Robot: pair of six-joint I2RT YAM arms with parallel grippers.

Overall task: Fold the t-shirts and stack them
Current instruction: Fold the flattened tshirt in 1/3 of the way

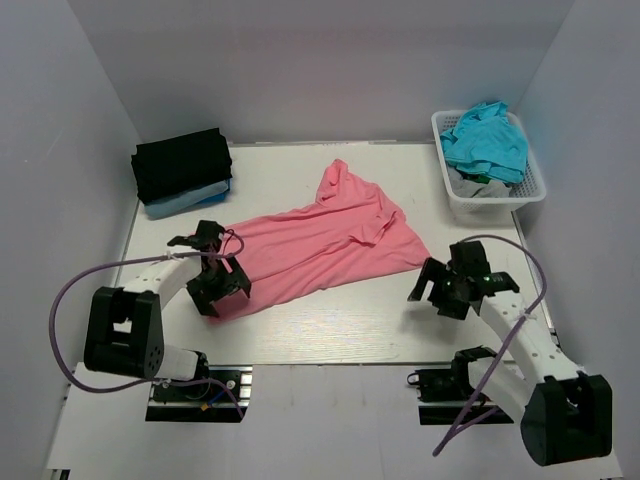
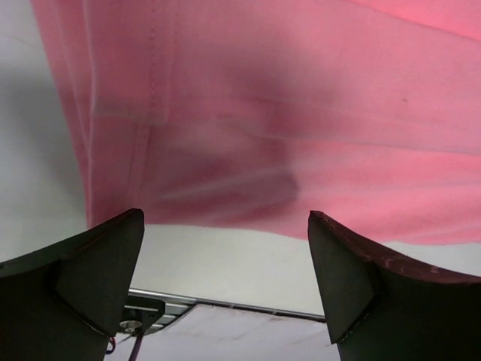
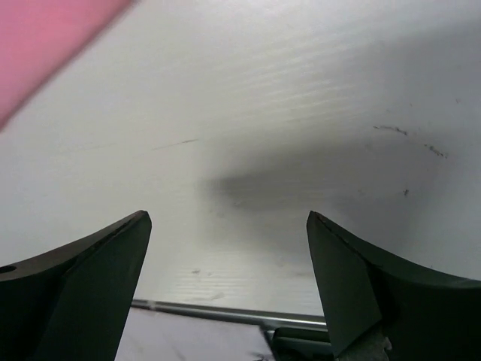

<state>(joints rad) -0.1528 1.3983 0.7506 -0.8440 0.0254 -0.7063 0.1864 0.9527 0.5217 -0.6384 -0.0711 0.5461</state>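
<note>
A salmon-pink t-shirt (image 1: 330,240) lies spread and wrinkled across the middle of the table. It fills the top of the left wrist view (image 2: 301,113), and a corner of it shows in the right wrist view (image 3: 45,45). My left gripper (image 1: 222,290) is open and empty over the shirt's near left end; its fingertips (image 2: 113,248) stand just past the hem. My right gripper (image 1: 438,290) is open and empty over bare table, right of the shirt. A folded black t-shirt (image 1: 182,165) lies on a folded light blue one (image 1: 190,200) at the back left. A teal t-shirt (image 1: 487,140) is heaped in the basket.
A white lattice basket (image 1: 490,197) stands at the back right with grey cloth (image 1: 478,186) under the teal shirt. The table's metal front edge (image 2: 240,306) runs close under both grippers, also in the right wrist view (image 3: 225,312). White walls enclose the table.
</note>
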